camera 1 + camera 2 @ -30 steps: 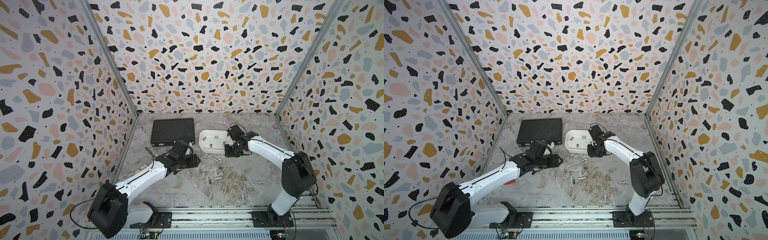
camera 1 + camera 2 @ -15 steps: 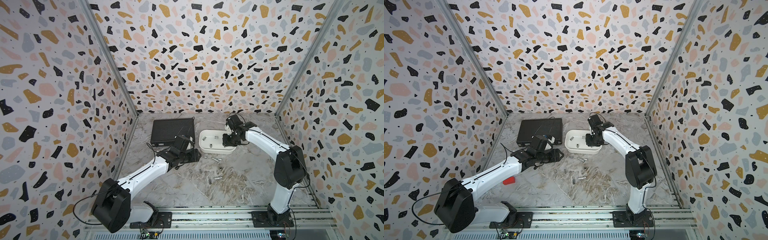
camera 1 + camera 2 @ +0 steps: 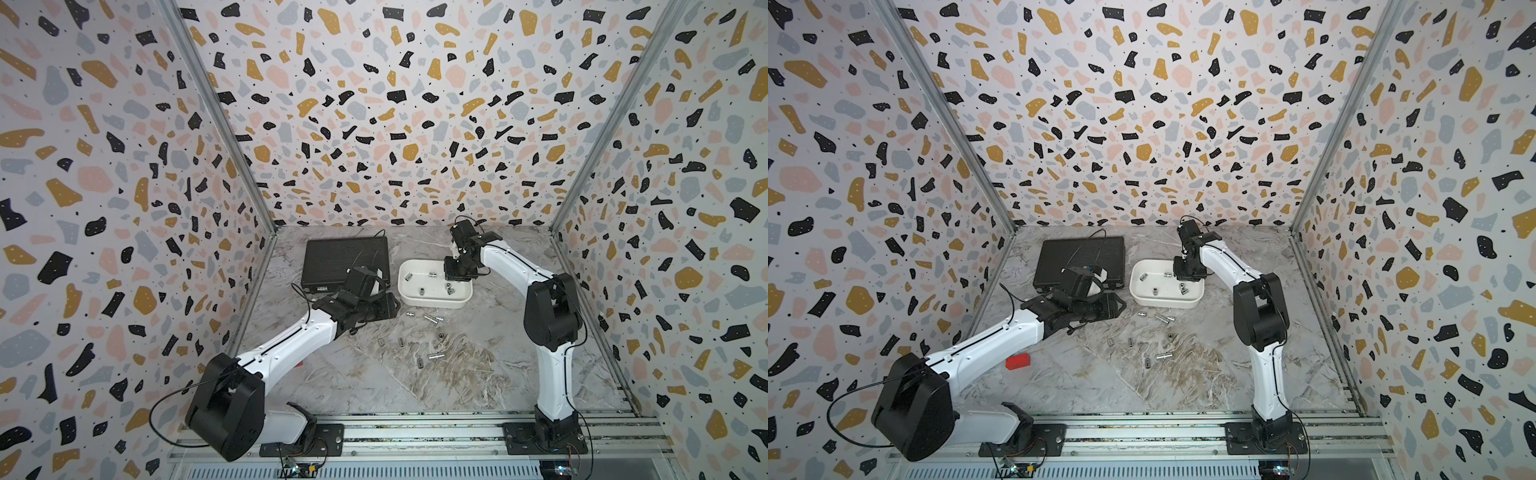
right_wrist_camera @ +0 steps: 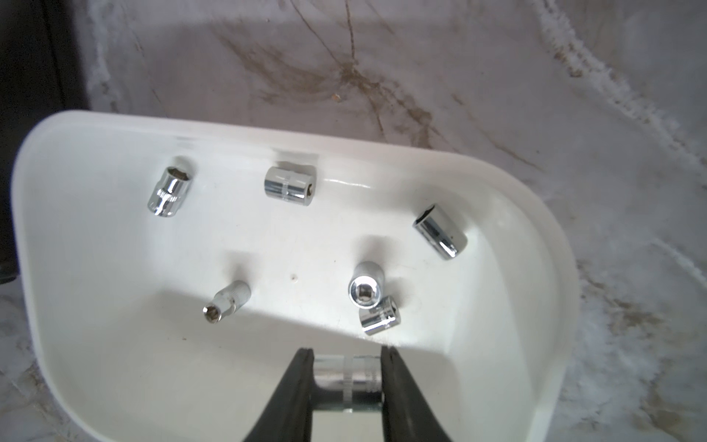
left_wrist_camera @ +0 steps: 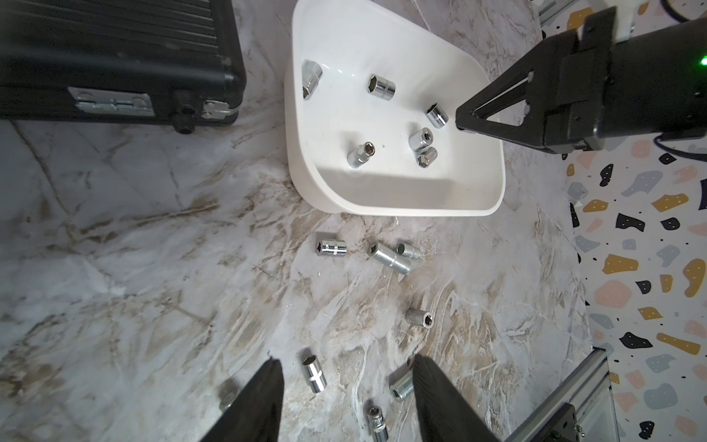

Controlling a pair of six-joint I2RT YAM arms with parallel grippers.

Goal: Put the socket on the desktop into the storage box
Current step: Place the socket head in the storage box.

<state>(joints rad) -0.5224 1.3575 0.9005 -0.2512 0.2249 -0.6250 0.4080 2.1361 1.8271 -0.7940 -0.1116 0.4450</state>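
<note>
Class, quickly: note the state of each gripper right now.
Left gripper: open, holding nothing.
Right gripper: shut on a socket above the storage box.

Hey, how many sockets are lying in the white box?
6 in the box: one socket by the end nearest the black case, one along the far wall, one beside the right gripper, two close together, one alone. A seventh is held in the right jaws.
</note>
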